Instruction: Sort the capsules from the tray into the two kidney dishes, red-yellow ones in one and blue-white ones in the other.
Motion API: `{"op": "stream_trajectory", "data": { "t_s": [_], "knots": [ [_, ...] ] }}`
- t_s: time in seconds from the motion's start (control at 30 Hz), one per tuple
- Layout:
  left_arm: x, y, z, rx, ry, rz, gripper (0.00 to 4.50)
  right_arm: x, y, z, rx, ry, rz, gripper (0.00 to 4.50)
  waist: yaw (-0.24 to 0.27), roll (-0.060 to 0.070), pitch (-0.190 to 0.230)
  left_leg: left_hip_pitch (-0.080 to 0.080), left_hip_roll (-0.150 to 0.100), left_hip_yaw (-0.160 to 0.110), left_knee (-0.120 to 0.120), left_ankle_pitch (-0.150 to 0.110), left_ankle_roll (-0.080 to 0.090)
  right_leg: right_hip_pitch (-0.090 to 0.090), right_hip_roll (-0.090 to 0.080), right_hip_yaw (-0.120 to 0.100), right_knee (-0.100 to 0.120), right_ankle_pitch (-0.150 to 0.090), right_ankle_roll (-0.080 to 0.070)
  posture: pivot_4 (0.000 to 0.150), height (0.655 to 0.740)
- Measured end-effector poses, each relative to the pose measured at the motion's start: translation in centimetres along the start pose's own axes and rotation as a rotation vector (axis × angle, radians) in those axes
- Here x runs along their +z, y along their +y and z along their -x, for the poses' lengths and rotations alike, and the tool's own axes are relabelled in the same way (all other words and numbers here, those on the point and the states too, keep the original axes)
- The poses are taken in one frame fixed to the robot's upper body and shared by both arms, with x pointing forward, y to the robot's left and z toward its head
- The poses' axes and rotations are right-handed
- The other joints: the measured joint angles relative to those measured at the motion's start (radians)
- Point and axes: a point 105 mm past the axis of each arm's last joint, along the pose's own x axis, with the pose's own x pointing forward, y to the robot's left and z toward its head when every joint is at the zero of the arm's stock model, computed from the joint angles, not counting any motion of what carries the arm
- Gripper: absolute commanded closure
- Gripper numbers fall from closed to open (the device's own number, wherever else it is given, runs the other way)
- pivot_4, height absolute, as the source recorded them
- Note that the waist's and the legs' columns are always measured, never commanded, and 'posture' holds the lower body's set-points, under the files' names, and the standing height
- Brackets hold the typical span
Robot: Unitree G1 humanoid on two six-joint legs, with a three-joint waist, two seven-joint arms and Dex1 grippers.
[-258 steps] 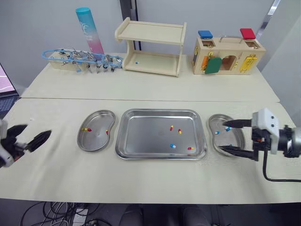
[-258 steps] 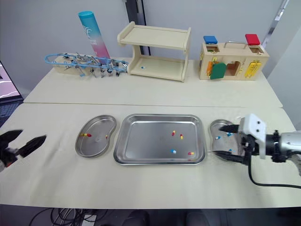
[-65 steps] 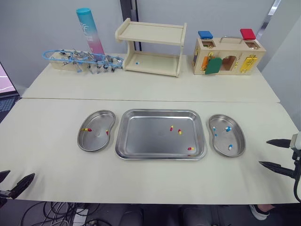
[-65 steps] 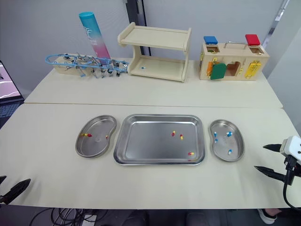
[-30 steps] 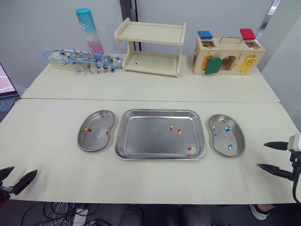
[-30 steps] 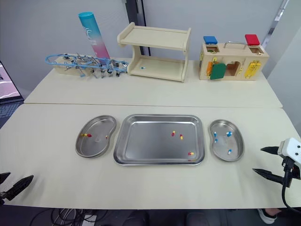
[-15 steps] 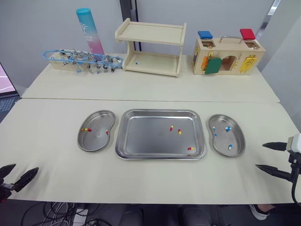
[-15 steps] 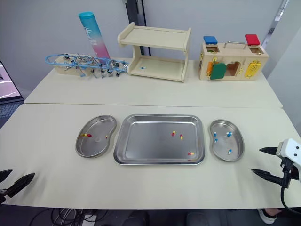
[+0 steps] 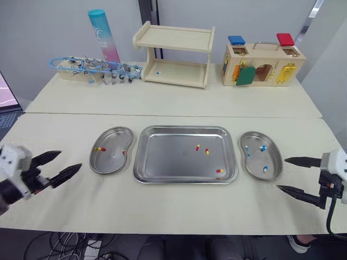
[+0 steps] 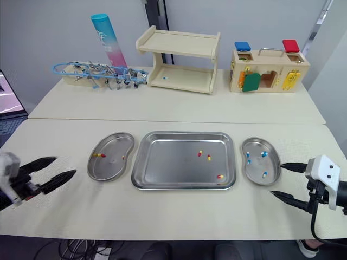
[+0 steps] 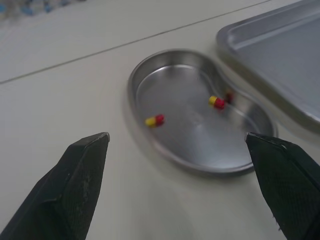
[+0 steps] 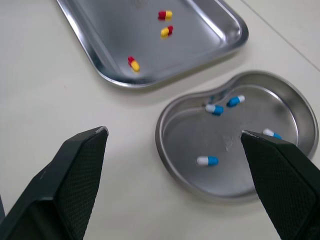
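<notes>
Fingers wide and empty on both sides: my left fingers [image 9: 66, 174] hover near the left dish [image 9: 111, 161], my right fingers [image 9: 303, 161] just beside the right dish [image 9: 257, 158]. Three red-yellow capsules [image 9: 206, 151] lie in the tray [image 9: 168, 157]; I judge them light, slick and prone to rolling, best pinched gently across the middle.

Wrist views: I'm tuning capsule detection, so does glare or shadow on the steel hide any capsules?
Left wrist view: soft sheen on the left kidney dish, both red-yellow capsules plain. Right wrist view: brighter sheen on the right kidney dish and tray, blue-white capsules plain too.
</notes>
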Motion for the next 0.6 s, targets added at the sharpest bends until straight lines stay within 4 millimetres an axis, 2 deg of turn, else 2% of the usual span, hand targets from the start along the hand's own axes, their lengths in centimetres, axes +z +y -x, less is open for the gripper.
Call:
{"op": "stream_trajectory", "data": {
  "t_s": [0.1,0.27,0.4,0.43,0.5,0.57,0.6],
  "knots": [
    [2.8,-2.5,-3.2,-0.129,-0.044,-0.049,0.0,1.0,0.7,-0.7,-0.002,-0.038,0.002,0.03,0.004,0.0,0.0,-0.001,0.0,0.0,0.0,0.0,0.0,0.0,0.0,0.0,0.0,0.0,0.0,0.15,0.74],
    [5.8,-7.3,-8.4,-0.32,-0.045,-0.104,0.0,2.1,2.4,-2.1,-0.01,-0.109,-0.027,0.03,0.002,0.0,0.0,-0.001,0.0,-0.001,0.002,0.0,0.0,0.0,0.0,-0.001,0.0,0.0,0.0,0.15,0.74],
    [6.7,-10.1,-10.7,-0.437,-0.071,-0.089,0.0,2.2,3.2,-2.5,-0.023,-0.115,-0.052,0.03,-0.007,0.0,0.0,-0.001,0.0,-0.001,0.002,0.0,0.0,0.0,0.001,0.0,0.0,0.0,0.0,0.15,0.74],
    [6.8,-12.0,-11.8,-0.509,-0.083,-0.078,0.0,2.6,3.9,-3.0,-0.007,-0.135,-0.053,0.03,-0.005,0.0,0.0,-0.001,0.0,-0.001,0.002,0.0,0.0,0.0,0.001,0.0,0.0,0.0,0.0,0.15,0.74],
    [6.7,-12.3,-11.9,-0.522,-0.074,-0.075,0.38,2.8,4.0,-3.0,-0.006,-0.139,-0.051,0.0,-0.01,0.0,0.0,-0.001,0.0,-0.001,0.003,0.0,0.0,0.0,0.001,0.0,0.0,0.0,0.0,0.15,0.74],
    [7.2,-13.2,-13.5,-0.55,-0.092,-0.093,0.84,2.7,4.1,-3.1,-0.016,-0.136,-0.061,0.0,0.0,0.001,-0.001,-0.001,0.0,-0.001,0.005,0.0,0.0,0.001,0.001,-0.001,0.001,0.0,0.001,0.15,0.74],
    [7.1,-14.3,-14.4,-0.584,-0.093,-0.095,0.84,2.9,4.2,-3.2,-0.011,-0.141,-0.057,0.0,0.008,0.001,-0.001,-0.001,-0.001,-0.002,0.007,0.0,0.0,0.002,0.001,-0.001,0.0,0.001,0.001,0.15,0.74]
  ]
}}
